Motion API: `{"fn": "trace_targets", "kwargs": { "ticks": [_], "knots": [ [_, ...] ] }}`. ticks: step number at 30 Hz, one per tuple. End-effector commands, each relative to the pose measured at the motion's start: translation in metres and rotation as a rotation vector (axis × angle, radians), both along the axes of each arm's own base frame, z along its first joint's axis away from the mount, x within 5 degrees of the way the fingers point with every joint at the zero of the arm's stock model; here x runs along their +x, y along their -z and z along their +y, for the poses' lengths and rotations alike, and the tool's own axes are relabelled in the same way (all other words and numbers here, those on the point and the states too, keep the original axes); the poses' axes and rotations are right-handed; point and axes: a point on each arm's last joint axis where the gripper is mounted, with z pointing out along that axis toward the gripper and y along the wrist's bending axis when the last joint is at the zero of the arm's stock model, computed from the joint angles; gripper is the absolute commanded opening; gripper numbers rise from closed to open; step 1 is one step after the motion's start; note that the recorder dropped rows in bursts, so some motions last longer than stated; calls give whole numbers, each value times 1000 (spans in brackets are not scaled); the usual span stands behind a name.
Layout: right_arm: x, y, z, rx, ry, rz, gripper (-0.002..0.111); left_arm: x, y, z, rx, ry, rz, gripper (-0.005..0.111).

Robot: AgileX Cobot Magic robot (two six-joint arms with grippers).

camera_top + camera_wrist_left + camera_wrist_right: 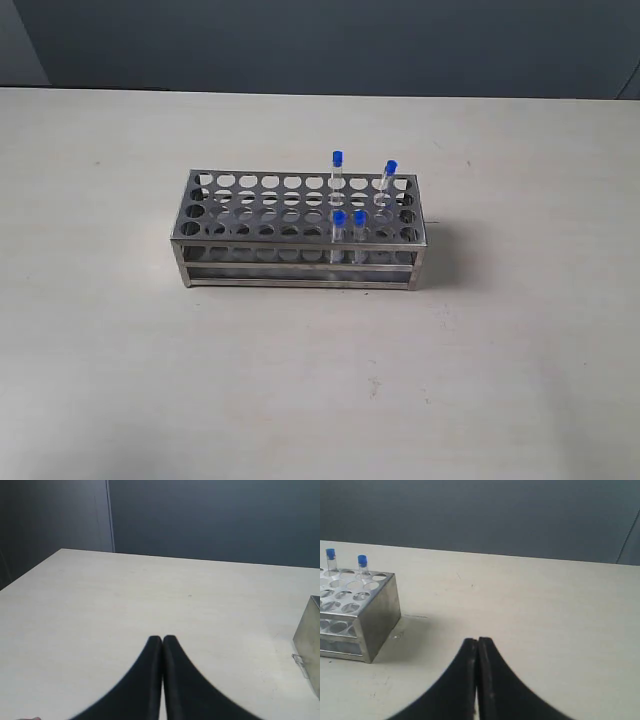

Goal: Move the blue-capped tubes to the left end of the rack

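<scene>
The steel rack (300,232) stands mid-table in the exterior view. Several clear tubes with blue caps stand in its right part: one at the back (337,172), one leaning at the back right (387,180), and two at the front (338,232) (359,230). Neither arm shows in the exterior view. My left gripper (162,639) is shut and empty above bare table, with one end of the rack (310,640) at the view's edge. My right gripper (478,641) is shut and empty, apart from the rack's end (380,615), where two blue caps (330,554) (362,559) show.
The pale table (500,380) stretches on all sides of the rack. A dark wall (330,40) runs behind the table's far edge.
</scene>
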Motion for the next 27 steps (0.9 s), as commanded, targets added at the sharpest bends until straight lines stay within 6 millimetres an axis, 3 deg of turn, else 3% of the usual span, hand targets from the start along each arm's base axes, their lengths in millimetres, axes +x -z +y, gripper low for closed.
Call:
{"fn": "trace_targets", "kwargs": {
  "ticks": [1, 4, 8, 10, 16, 19, 21, 22, 24, 25, 27],
  "knots": [
    [0, 0, 0, 5, -2, -15, 0, 0, 0, 0, -2, 0, 0, 1],
    [0, -6, 3, 47, -31, -75, 0, 0, 0, 0, -2, 0, 0, 1],
    [-3, -33, 11, 406, -116, -262, 0, 0, 0, 0, -2, 0, 0, 1],
    [-4, -41, 11, 489, -129, -324, 0, 0, 0, 0, -2, 0, 0, 1],
    [-2, -35, 9, 670, -90, -194, 0, 0, 0, 0, -2, 0, 0, 1],
    [-2, -30, 10, 671, -82, -145, 0, 0, 0, 0, -2, 0, 0, 1],
    [-3, -37, 8, 695, -92, -215, 0, 0, 0, 0, -2, 0, 0, 1],
    [-5, -50, 5, 683, -109, -376, 0, 0, 0, 0, -2, 0, 0, 1],
    [-6, -67, 3, 572, -91, -520, 0, 0, 0, 0, -2, 0, 0, 1],
    [-3, -76, 3, 506, -77, -515, 0, 0, 0, 0, -2, 0, 0, 1],
    [15, -116, 11, 329, -57, -526, 0, 0, 0, 0, -2, 0, 0, 1]
  ]
}}
